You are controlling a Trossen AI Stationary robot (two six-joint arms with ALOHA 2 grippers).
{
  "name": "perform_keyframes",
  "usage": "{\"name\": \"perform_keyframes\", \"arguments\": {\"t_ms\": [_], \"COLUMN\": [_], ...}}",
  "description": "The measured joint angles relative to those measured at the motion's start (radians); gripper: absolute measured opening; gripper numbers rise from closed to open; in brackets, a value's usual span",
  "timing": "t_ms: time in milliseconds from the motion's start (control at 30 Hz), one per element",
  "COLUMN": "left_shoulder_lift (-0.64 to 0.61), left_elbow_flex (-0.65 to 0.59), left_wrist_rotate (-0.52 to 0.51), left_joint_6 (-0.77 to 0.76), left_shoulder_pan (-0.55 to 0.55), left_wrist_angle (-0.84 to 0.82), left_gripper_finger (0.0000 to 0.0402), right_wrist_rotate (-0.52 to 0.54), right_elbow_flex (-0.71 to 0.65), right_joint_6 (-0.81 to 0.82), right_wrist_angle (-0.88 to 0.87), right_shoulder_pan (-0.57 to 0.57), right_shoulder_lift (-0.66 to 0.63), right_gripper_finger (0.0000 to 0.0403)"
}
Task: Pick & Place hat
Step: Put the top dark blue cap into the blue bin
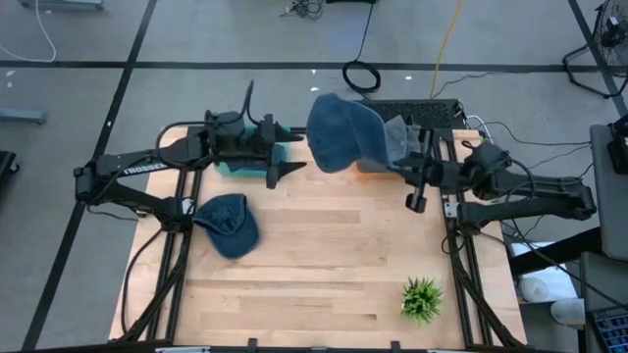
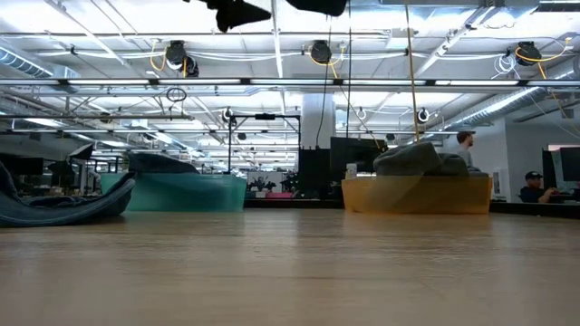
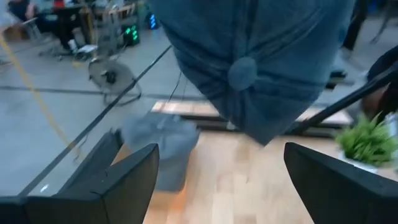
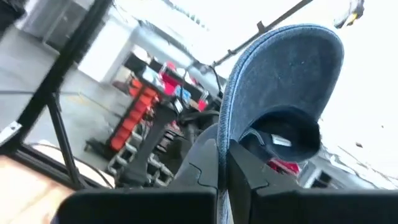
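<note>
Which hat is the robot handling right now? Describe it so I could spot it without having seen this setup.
Start at the wooden table and look to its far edge, between the teal bin and the orange bin. The blue denim cap hangs there in the air, pinched in the right claw. The other blue cap lies flat on the table, and a grey one sits in the orange bin.

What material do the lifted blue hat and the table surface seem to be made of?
The hat, pinched by its brim in the right gripper, looks like denim-like blue cloth: matte, with stitched panels and a fabric button on the crown. The table appears to be light, smooth wood: plank seams and grain show.
</note>
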Motion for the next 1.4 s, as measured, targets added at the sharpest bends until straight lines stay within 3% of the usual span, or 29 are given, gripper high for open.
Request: {"name": "perform_keyframes", "arguments": {"t_ms": [300,400,700,900,1067,1200,1400], "left_shoulder_lift": [0.001,0.001,0.001,0.002,0.002,0.002,0.002], "left_elbow_flex": [0.0,0.0,0.0,0.0,0.0,0.0,0.0], "left_wrist_rotate": [0.26,0.254,0.234,0.306,0.309,0.309,0.309], "left_joint_6": [-0.094,-0.104,-0.186,-0.201,-0.198,-0.194,-0.214], "left_shoulder_pan": [-0.023,-0.035,-0.051,-0.062,-0.077,-0.081,-0.081], "left_wrist_angle": [0.164,0.18,0.243,0.228,0.235,0.236,0.236], "left_gripper_finger": [0.0351,0.0351,0.0351,0.0351,0.0347,0.0307,0.0209], "right_wrist_rotate": [-0.085,-0.128,-0.127,-0.123,-0.122,-0.121,-0.121], "right_elbow_flex": [-0.086,-0.103,-0.108,-0.108,-0.108,-0.107,-0.107], "right_joint_6": [0.013,0.023,0.033,0.014,0.007,0.009,0.011], "right_wrist_angle": [0.187,0.239,0.337,0.385,0.394,0.398,0.392], "right_shoulder_pan": [0.025,0.037,0.065,0.069,0.069,0.069,0.069], "right_shoulder_lift": [-0.003,0.01,0.088,0.112,0.112,0.111,0.116], "right_gripper_finger": [0.0,0.0,0.0,0.0,0.0,0.0,0.0]}}
